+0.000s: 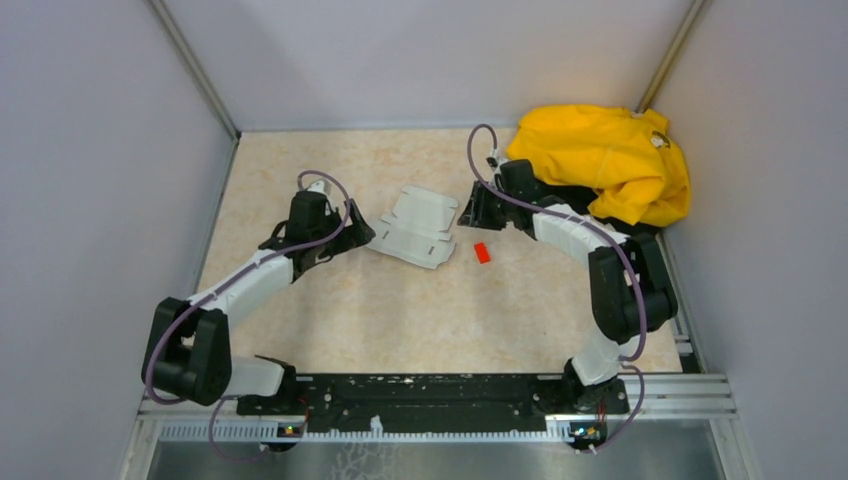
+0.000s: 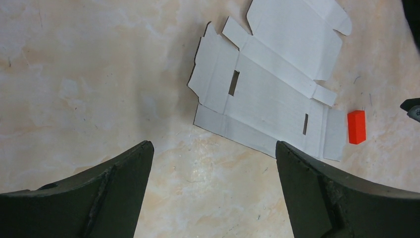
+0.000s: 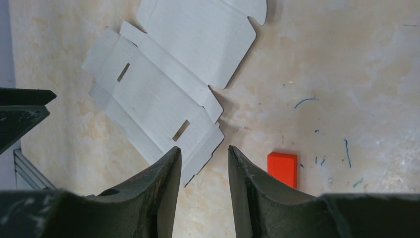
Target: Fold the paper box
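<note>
The paper box [image 1: 415, 228] is a flat, pale die-cut sheet with flaps and slots, lying unfolded on the marbled table between the two arms. It also fills the upper part of the left wrist view [image 2: 270, 94] and the right wrist view [image 3: 163, 84]. My left gripper [image 1: 352, 232] [image 2: 213, 144] stands wide open just left of the sheet, with only bare table between its fingers. My right gripper [image 1: 475, 212] [image 3: 204, 148] hovers at the sheet's right corner. Its jaws are narrowed but apart, with nothing between them.
A small red block [image 1: 482, 252] [image 2: 356, 127] [image 3: 283, 168] lies just right of the sheet, close to the right gripper. A yellow garment [image 1: 605, 160] is heaped in the back right corner behind the right arm. Grey walls enclose the table on three sides.
</note>
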{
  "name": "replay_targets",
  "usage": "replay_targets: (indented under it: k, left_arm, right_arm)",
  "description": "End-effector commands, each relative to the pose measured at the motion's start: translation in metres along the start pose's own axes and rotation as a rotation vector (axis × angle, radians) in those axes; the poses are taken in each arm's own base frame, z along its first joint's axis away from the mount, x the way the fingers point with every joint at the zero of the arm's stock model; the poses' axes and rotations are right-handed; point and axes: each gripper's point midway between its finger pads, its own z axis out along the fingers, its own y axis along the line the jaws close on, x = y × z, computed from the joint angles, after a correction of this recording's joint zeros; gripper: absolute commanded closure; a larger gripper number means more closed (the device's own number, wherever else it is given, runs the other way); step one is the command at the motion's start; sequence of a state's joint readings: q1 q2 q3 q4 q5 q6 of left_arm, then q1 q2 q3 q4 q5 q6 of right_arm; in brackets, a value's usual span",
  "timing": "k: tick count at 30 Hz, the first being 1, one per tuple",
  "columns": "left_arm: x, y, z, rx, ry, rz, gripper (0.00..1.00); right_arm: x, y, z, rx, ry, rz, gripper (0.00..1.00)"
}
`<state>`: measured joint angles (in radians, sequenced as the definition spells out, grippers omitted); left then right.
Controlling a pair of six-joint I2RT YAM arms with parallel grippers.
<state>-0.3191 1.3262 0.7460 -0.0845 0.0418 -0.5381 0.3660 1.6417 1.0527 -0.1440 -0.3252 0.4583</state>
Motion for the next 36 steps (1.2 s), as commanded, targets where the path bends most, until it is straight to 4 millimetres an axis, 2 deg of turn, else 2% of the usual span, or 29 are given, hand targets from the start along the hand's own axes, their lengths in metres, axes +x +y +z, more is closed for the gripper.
replay_targets:
  k: [1, 13, 23, 26, 36]
  left_arm:
    - [-0.016, -0.001, 0.009, -0.009, -0.045, 0.02, 0.01]
    - [-0.019, -0.002, 0.043, 0.02, -0.064, 0.004, 0.01]
    - [-0.045, -0.004, 0.063, 0.027, -0.096, 0.054, 0.01]
    - [-0.048, -0.004, 0.067, 0.036, -0.088, 0.055, 0.01]
    - [-0.039, -0.002, 0.07, 0.041, -0.053, 0.031, 0.01]
  right_arm:
    - [-0.03, 0.029, 0.005, -0.111, -0.05, -0.015, 0.6]
    - [-0.018, 0.008, 0.042, -0.062, 0.043, 0.018, 0.6]
    - [-0.01, 0.002, 0.056, -0.064, 0.087, 0.022, 0.6]
    - [-0.004, 0.0, 0.06, -0.071, 0.105, 0.025, 0.6]
    - [0.005, 0.001, 0.07, -0.101, 0.151, 0.036, 0.6]
